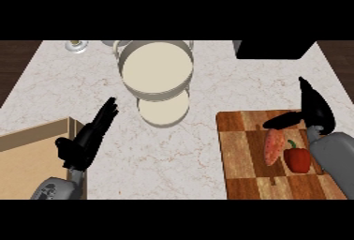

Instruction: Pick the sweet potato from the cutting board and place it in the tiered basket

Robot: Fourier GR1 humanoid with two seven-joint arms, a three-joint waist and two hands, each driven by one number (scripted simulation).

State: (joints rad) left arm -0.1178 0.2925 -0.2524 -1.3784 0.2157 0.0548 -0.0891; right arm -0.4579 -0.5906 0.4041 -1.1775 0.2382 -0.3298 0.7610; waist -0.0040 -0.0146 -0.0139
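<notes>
We see a pale marbled tabletop carrying a checkered wooden cutting board and a white two-tiered round basket. Our left hand rests by the lower left, fingers straight and released. Our right hand hovers above the board, fingers extended, grasping nothing. The oblong orange-pink sweet potato lies on the board, beside a red bell pepper.

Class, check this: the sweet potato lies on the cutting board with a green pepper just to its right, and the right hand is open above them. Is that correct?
One mistake: the pepper is red, not green, as the head view shows. The rest holds: sweet potato on the cutting board, right hand open above them.
</notes>
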